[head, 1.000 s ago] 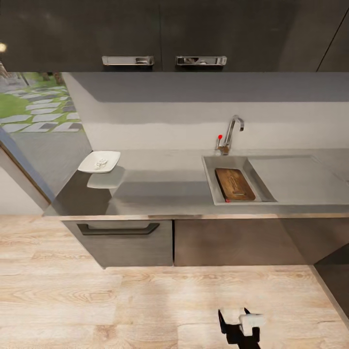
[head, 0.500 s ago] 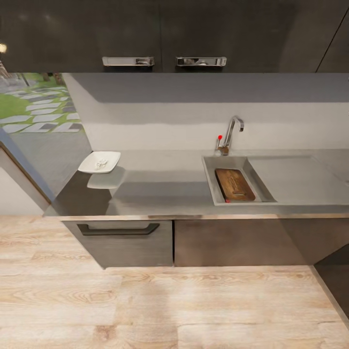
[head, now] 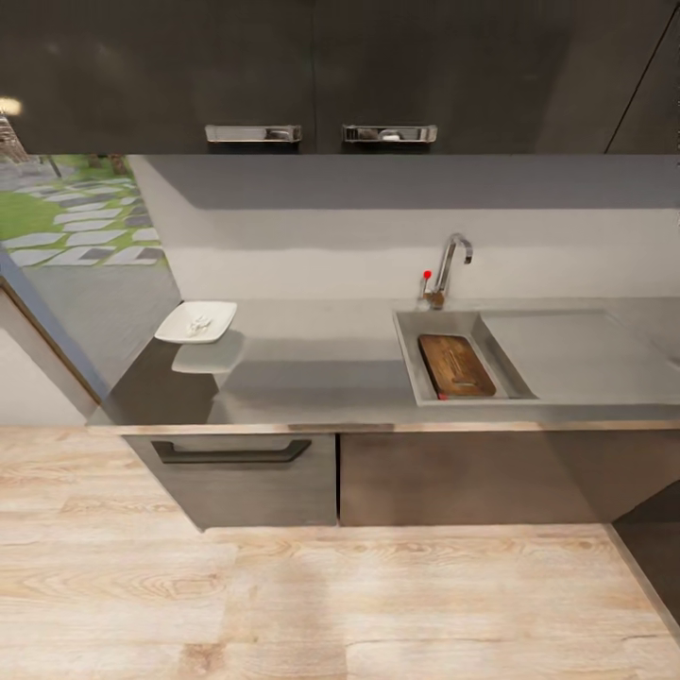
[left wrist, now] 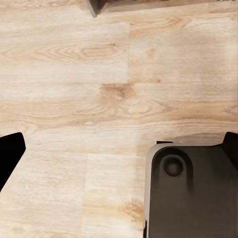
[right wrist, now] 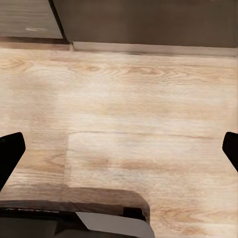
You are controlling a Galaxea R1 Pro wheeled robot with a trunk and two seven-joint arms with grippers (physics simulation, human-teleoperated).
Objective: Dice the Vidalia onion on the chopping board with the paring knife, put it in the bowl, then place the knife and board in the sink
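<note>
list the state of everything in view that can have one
chopping board: lying flat inside the sink
bowl: upright on the countertop, small white bits inside
tap: no water running
drawer: closed
upper cabinets: closed
left tool: open, empty, over wooden floor
right tool: open, empty, over wooden floor

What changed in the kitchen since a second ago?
A gripper seen low over the floor a second ago is gone from the head view. The whole picture shifted slightly, so the camera moved. The chopping board stays in the sink, and the bowl stays on the countertop.
</note>
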